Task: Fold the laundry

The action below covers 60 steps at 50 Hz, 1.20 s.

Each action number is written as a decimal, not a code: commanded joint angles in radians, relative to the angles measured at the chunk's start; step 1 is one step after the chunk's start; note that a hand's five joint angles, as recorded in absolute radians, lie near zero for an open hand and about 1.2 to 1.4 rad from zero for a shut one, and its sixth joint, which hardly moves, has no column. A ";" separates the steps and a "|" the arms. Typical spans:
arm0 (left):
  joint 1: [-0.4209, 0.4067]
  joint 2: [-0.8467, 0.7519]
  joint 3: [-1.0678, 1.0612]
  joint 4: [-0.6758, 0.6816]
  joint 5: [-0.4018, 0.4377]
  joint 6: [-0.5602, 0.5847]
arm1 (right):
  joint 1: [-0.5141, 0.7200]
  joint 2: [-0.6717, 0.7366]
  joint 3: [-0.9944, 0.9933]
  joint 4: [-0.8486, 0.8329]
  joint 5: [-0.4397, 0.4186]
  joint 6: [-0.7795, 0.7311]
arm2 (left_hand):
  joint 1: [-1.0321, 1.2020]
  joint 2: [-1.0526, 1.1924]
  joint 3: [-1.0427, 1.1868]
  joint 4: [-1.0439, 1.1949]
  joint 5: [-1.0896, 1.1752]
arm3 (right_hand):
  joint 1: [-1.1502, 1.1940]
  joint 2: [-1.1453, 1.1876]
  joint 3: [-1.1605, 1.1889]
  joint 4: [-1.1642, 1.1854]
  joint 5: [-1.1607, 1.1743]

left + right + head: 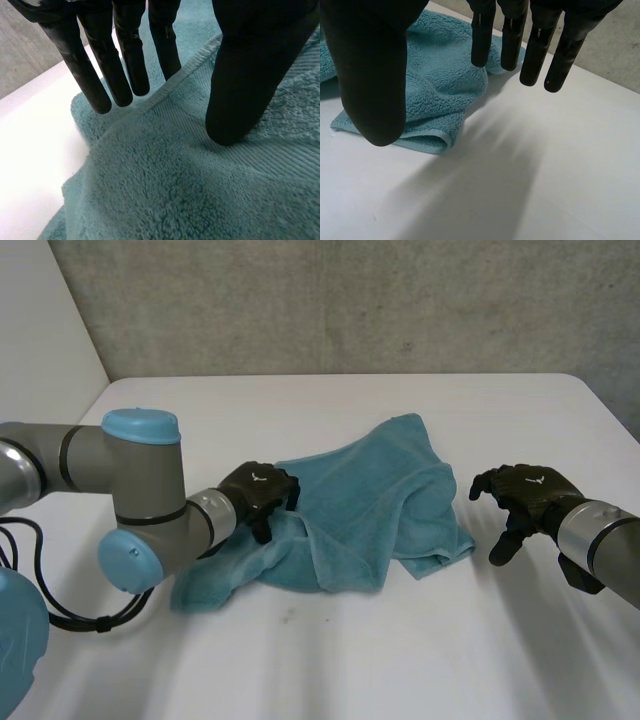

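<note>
A teal towel [370,510] lies crumpled in the middle of the white table [330,660]. My left hand [258,490] is on its left edge. In the left wrist view a raised fold of the towel [175,190] runs between the thumb [245,75], which presses on the cloth, and the fingers [95,65] behind the fold. My right hand [525,495] hovers open above bare table just right of the towel, with relaxed fingers [535,50] holding nothing. The towel's folded right corner [440,85] lies beside its thumb [370,75].
A grey wall stands behind the table's far edge [350,376]. Bare white table surrounds the towel in front and to the right [530,165]. My left arm [140,490] reaches in across the table's left side.
</note>
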State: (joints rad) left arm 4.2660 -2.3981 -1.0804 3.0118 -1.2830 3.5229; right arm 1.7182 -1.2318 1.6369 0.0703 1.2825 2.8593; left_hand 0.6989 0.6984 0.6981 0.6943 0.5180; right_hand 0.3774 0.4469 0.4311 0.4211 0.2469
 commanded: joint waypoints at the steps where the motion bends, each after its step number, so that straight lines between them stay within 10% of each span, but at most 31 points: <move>1: 0.000 -0.003 -0.003 -0.007 -0.001 -0.001 | 0.000 0.000 0.000 0.002 0.000 -0.003 | 0.287 0.287 0.288 0.291 0.293 | 0.107 0.037 0.053 0.063 0.063; 13: 0.000 0.014 -0.015 -0.014 -0.015 0.002 | -0.003 -0.009 -0.002 0.005 -0.005 -0.003 | 0.697 0.697 0.698 0.701 0.703 | 0.107 0.037 0.053 0.063 0.063; 27: 0.021 0.316 -0.160 0.162 -0.212 0.001 | -0.092 -0.066 0.067 0.046 0.000 0.060 | 0.697 0.698 0.698 0.702 0.704 | 0.060 -0.010 0.006 0.016 0.016; 60: 0.169 0.468 -0.337 0.190 -0.226 -0.004 | 0.040 0.262 -0.109 -0.093 -0.035 0.267 | 0.697 0.698 0.698 0.702 0.704 | 0.329 0.260 0.276 0.286 0.285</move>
State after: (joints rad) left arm 4.4237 -1.9309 -1.4079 3.2017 -1.5126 3.5202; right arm 1.7260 -1.0118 1.5720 0.0052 1.2212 3.1322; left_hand 1.1826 1.2176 1.2147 1.2169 1.0277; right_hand 0.4469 0.5121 0.5216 0.5239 0.3294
